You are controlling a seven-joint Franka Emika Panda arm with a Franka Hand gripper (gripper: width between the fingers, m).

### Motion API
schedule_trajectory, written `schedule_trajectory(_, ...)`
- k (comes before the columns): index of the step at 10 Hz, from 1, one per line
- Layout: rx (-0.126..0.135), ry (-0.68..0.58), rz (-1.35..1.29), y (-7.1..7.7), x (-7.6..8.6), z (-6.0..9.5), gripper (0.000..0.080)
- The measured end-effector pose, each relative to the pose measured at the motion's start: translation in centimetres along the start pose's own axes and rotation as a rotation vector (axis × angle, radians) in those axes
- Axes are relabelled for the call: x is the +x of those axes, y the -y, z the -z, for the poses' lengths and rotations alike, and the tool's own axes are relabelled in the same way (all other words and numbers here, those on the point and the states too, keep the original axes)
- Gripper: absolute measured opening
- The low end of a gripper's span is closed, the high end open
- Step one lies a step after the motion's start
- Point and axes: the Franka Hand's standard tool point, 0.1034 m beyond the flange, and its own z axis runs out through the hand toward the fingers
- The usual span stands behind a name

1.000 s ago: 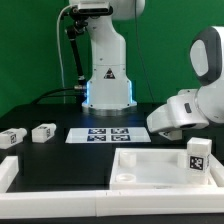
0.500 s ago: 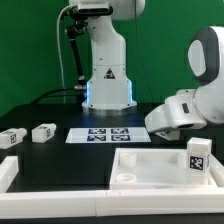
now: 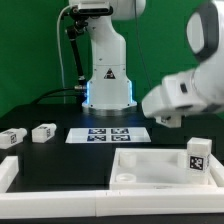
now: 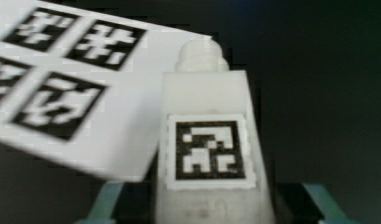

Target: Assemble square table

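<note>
Arm (image 3: 108, 62): white Franka Panda. The base pedestal stands at the far middle of the scene. The upper links reach forward and come down on the exterior view's right.

Wrist housing (image 3: 180, 95): white, rounded and blurred. It hangs above the table on the exterior view's right and tilts toward that view's left.

Gripper (image 4: 208, 206): two-finger type, hidden in the exterior view. In the wrist view the teal-edged fingers (image 4: 112, 205) stand on either side of a white tagged leg block (image 4: 208, 110), closed against its flanks.
</note>
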Motion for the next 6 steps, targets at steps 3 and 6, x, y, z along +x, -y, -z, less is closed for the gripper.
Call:
schedule_trajectory(3, 0.052, -0.063, -0.010, -4.1, -3.6, 5.0, 0.0290)
schedule_trajectory(6, 0.059, -0.297, -0.012, -4.5, -3.2, 5.4, 0.0290)
